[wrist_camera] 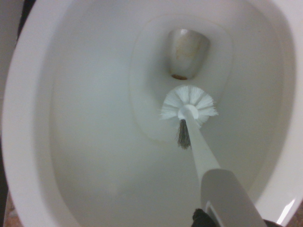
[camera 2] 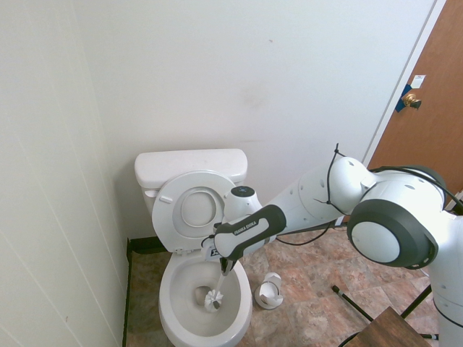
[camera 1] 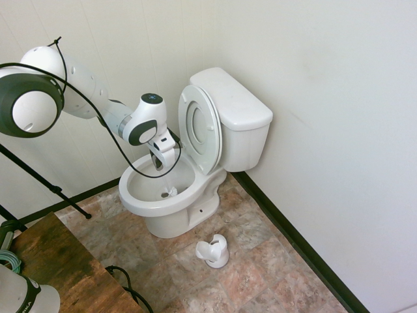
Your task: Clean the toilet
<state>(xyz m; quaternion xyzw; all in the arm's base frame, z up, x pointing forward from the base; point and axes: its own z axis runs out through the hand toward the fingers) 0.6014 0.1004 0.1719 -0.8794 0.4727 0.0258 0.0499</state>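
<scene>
Wooden table point(camera 1: 58, 261) corner, tiled floor point(camera 1: 260, 261), gripper point(camera 2: 226, 266) pinching brush point(camera 2: 214, 298) inside toilet point(camera 2: 173, 303)

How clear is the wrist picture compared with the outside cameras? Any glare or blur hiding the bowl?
Wrist view: soft, slightly blurred, dim inside the toilet; the brush still reads. First exterior view: sharp, evenly lit, wide-angle bending at edges. Second exterior view: bright, no glare on the bowl.
</scene>
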